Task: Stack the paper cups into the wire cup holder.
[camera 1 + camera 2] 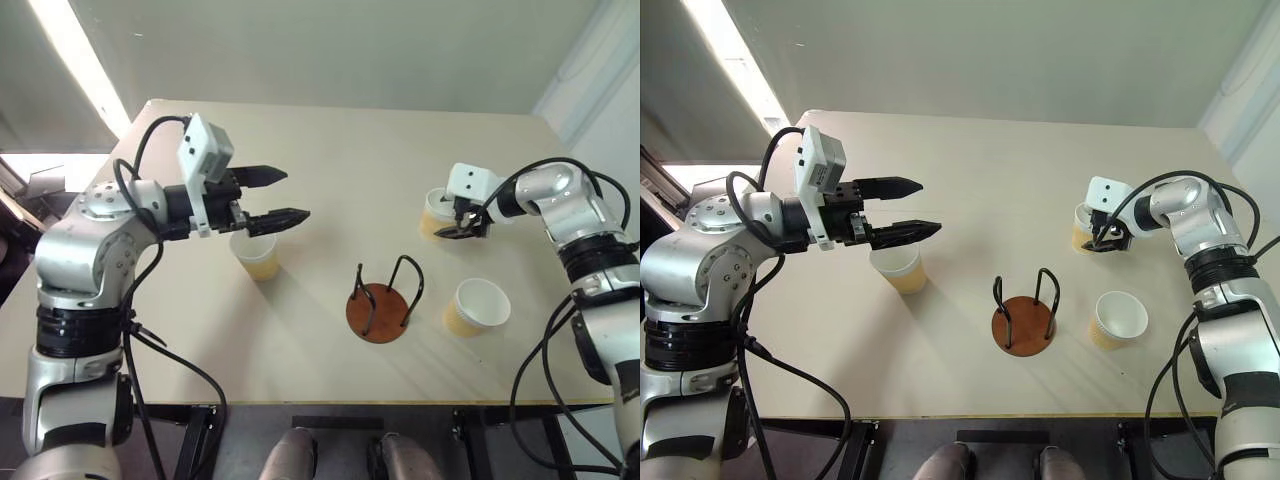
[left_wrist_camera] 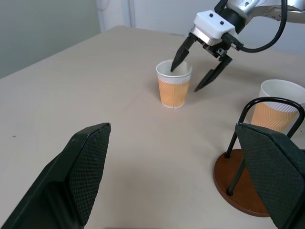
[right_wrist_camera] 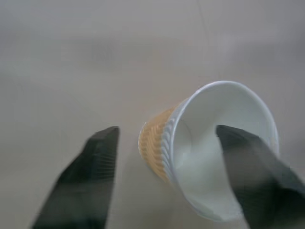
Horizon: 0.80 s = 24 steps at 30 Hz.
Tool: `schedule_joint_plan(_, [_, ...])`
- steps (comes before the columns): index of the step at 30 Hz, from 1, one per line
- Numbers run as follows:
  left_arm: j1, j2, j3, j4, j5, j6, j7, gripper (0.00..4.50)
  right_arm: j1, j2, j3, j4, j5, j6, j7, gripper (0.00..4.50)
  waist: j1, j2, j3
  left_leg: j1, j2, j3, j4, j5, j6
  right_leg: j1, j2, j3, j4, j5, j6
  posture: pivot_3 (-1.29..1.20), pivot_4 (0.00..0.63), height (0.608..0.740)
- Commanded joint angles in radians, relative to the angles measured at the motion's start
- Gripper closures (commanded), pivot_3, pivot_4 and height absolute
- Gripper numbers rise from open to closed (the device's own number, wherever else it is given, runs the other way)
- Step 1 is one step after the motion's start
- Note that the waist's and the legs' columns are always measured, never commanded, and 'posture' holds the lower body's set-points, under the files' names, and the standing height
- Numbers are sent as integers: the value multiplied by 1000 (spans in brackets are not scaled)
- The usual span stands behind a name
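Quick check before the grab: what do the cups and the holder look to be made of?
The cups look like paper: a matte tan ribbed sleeve, white inside, with a rolled rim. The holder's base is a smooth reddish-brown disc, wood or plastic, hard to say. Its loops look like thin black-coated wire, probably metal.

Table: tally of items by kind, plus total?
Paper cups: 3, one under the left pincer, one at the right pincer, one beside the holder
Wire cup holder: 1, with no cup in it
Total: 4
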Motion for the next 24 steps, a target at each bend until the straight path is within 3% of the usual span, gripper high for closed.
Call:
schedule_joint_plan(1, [-2, 33, 2, -18, -29, -8, -55, 0, -37, -6, -21, 9, -8, -29, 35, 2414, 0, 0, 0, 0, 0, 0, 0, 0, 0, 0, 0, 0, 0, 0, 0, 0, 150, 740])
schedule_joint_plan(7, [23, 95, -13, -24, -76, -9, -195, 0, -39, -19, -58, -16, 27, -2, 110, 4492, 0, 0, 0, 0, 0, 0, -4, 1, -2, -1, 0, 0, -1, 0, -1, 0, 150, 740])
schedule_joint_plan(14, [8, 107, 17, 29, -132, 27, -245, 0, -15, -84, -130, -184, 96, 97, 204, 4492, 1, 1, 0, 0, 0, 0, -6, 2, -4, -2, -1, 0, -2, 0, -1, 0, 150, 740])
schedule_joint_plan(24, [-7, 166, -12, 98, -100, -45, -335, 0, 65, -293, -252, -861, 325, 516, 385, 4492, -2, 1, 1, -3, 1, 0, -10, 3, -5, -3, 0, 0, -9, 0, -1, 0, 150, 740])
